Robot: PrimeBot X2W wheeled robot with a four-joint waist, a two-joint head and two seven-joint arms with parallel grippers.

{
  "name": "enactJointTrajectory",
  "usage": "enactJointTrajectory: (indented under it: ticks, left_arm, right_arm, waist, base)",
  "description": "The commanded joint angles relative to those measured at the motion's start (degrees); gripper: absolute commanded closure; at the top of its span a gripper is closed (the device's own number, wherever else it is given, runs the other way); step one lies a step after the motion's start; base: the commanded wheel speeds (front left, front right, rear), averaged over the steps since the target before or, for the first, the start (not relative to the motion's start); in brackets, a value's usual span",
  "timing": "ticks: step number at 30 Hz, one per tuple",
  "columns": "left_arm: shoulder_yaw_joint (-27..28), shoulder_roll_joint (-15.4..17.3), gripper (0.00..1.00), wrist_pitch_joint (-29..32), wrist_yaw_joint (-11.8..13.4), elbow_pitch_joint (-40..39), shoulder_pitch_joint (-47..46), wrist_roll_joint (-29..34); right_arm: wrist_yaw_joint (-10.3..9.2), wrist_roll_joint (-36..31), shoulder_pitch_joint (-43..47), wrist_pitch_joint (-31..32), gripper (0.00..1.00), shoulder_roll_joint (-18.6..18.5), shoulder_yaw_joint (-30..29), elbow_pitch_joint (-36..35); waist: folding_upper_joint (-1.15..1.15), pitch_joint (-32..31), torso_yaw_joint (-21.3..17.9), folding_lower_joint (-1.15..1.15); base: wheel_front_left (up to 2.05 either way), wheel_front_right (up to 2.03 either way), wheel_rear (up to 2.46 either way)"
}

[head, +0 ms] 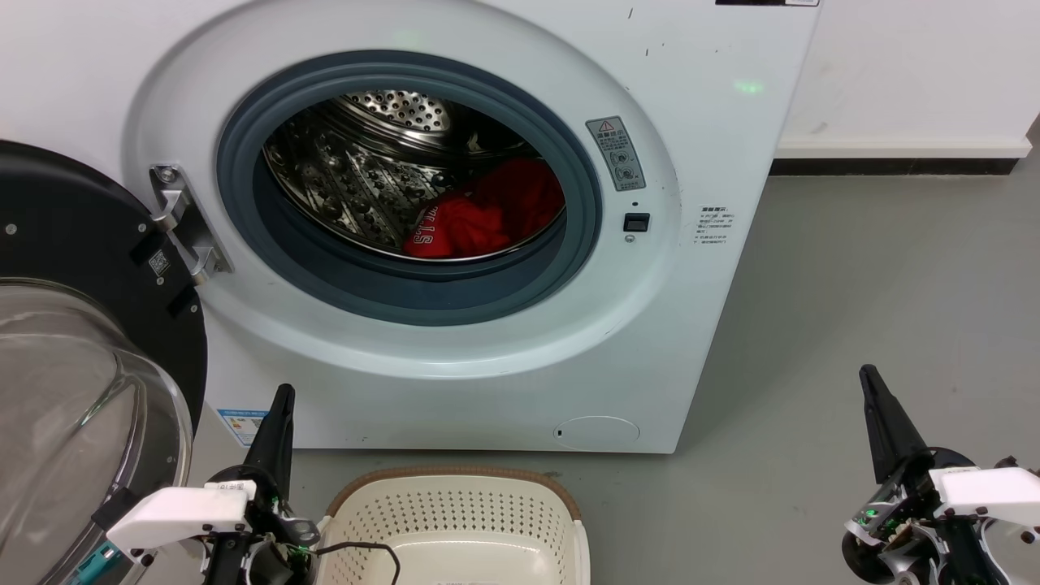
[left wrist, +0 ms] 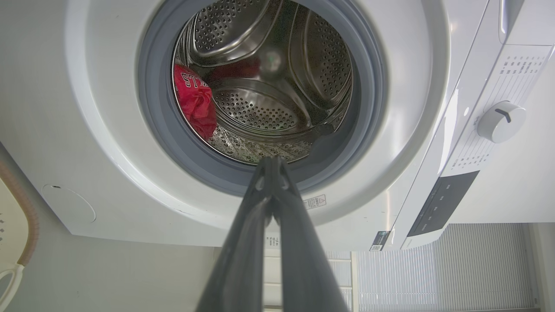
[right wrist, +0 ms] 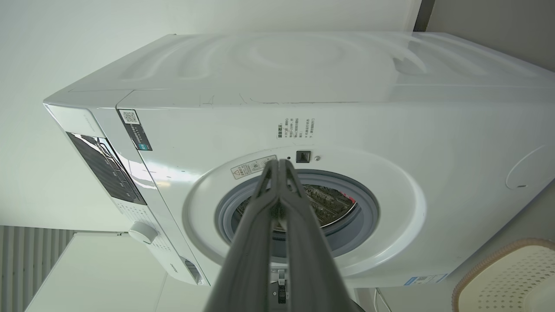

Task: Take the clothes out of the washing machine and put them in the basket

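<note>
The white washing machine [head: 699, 106] stands with its porthole open. Red clothes [head: 496, 211], one with white lettering, lie at the lower right of the steel drum; the left wrist view shows the clothes [left wrist: 195, 99] too. The cream basket [head: 455, 520] sits on the floor in front of the machine, empty as far as I can see. My left gripper [head: 283, 394] is shut, left of the basket and well below the porthole. My right gripper [head: 868, 374] is shut over the floor at the lower right. Both hold nothing, with fingertips together in the wrist views [left wrist: 271, 160] [right wrist: 279, 162].
The black-rimmed glass door [head: 73, 341] hangs open at the left, close to my left arm. Grey floor [head: 877, 284] stretches to the machine's right. A white wall with a dark baseboard [head: 894, 166] runs behind. A thin black cable [head: 366, 548] lies over the basket's front.
</note>
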Motion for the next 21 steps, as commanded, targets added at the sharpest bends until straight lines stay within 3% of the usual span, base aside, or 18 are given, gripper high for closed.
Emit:
enactJointTrajectory:
  ticks: [1,17,18,21]
  left_arm:
    - [0.11,-0.03,1.0,0.24,-0.14,0.0,-0.38,-0.11]
    - [0.11,-0.03,1.0,0.24,-0.14,0.0,-0.38,-0.11]
    - [-0.01,0.0,0.0,0.0,0.0,0.0,0.0,0.01]
    - [-0.56,-0.04,0.0,-0.43,0.01,0.51,0.18,0.24]
  right_arm:
    - [0.0,-0.27,-0.74,0.0,1.0,0.18,0.04,0.07]
    - [0.0,-0.27,-0.74,0.0,1.0,0.18,0.04,0.06]
    - [0.0,-0.01,0.0,-0.01,0.0,0.0,0.0,-0.01]
    - [0.0,-0.3,0.41,-0.42,0.0,0.02,0.09,0.2]
  waist:
    - [0.0,0.0,0.0,0.0]
    - [0.0,0.0,0.0,0.0]
    - [0.0,0.0,0.0,0.0]
    - [0.0,0.02,-0.03,0.0]
  base:
    - [0.0,0.0,0.0]
    - [0.0,0.0,0.0]
    - [0.0,0.0,0.0]
    - [0.0,0.0,0.0]
